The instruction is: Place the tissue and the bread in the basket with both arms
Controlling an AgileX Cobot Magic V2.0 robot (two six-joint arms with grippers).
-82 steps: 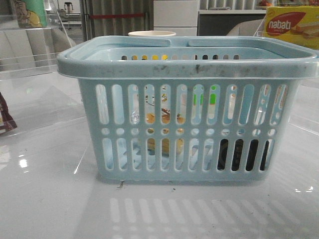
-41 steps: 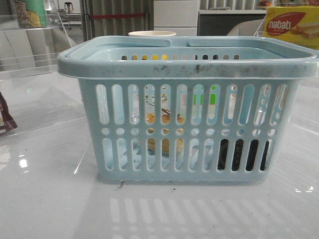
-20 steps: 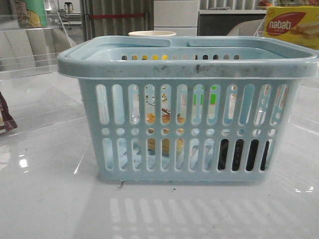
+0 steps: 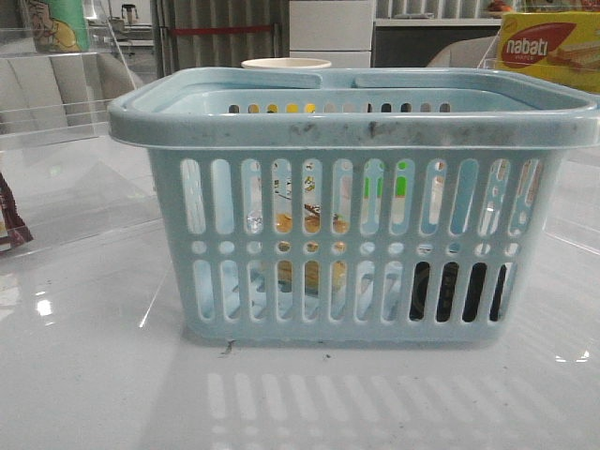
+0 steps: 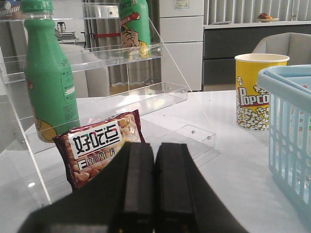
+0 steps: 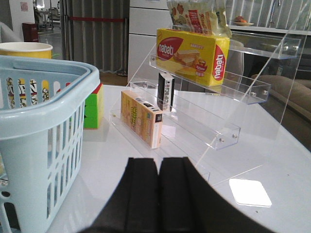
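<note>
Sitting closed and empty beside the basket [image 4: 352,202]: left gripper [image 5: 154,187] on one side, right gripper [image 6: 159,194] on the other. Inside the basket, behind the slots, tissue [image 4: 459,291] low down, and what looks like bread [image 4: 309,248] alongside. Seemingly finished; next, only retreat clear of the basket.

The basket [image 4: 352,202] stands on the worktop [image 4: 94,375] with the bread [image 4: 309,248] inside at its middle and the tissue [image 4: 459,291] inside at its right. A popcorn cup [image 4: 286,64] stands behind the basket, a biscuit box [image 4: 548,47] sits on a shelf behind to the right, and a snack packet [image 4: 11,220] lies at far left.
</note>
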